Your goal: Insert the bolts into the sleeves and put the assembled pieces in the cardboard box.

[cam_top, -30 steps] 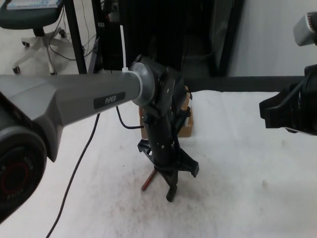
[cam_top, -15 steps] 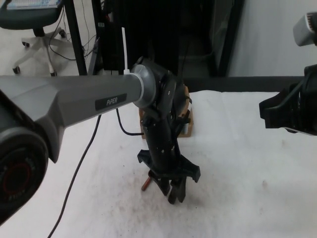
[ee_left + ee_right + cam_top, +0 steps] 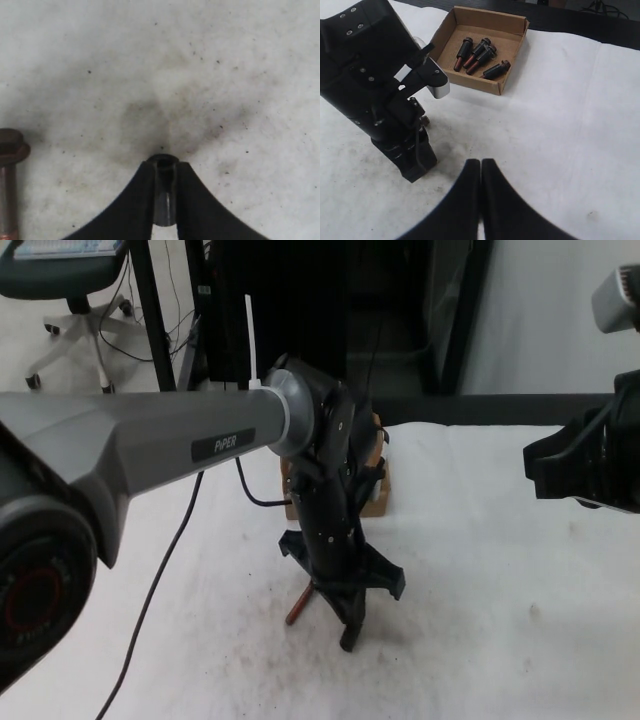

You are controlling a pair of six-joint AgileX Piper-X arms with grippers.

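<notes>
- Four assembled pieces (image 3: 479,54) lie in the box (image 3: 466,80), which sits at the far side of the bench (image 3: 480,580), just beyond the left arm.
- One bolt (image 3: 9,185) lies flat on the bench just left of the left gripper (image 3: 164,175), close but not touching it.
- The left gripper points straight down near the bench, its fingers narrowed onto a small dark cylinder, which I take to be a sleeve (image 3: 163,161).
- The right gripper (image 3: 480,167) hangs at the right, well apart from the bolt, with its fingers pressed together and nothing between them.
- The step in hand seems to be securing this sleeve so the bolt can go in.
- To do it well, keep the left grip firm and square, since a small round part will roll or tip out of slack fingers.
- Lift straight up, so the fingers do not drag across the bench or knock the bolt away.
- Turn the sleeve's open end towards the right arm, leaving the bore unblocked by the fingers.
- The right gripper must open first, then take the bolt by the shank close to the head, leaving the tip free.
- Line up bolt and bore on one axis before pushing, because a skewed start is likely to jam or pry the sleeve loose.
</notes>
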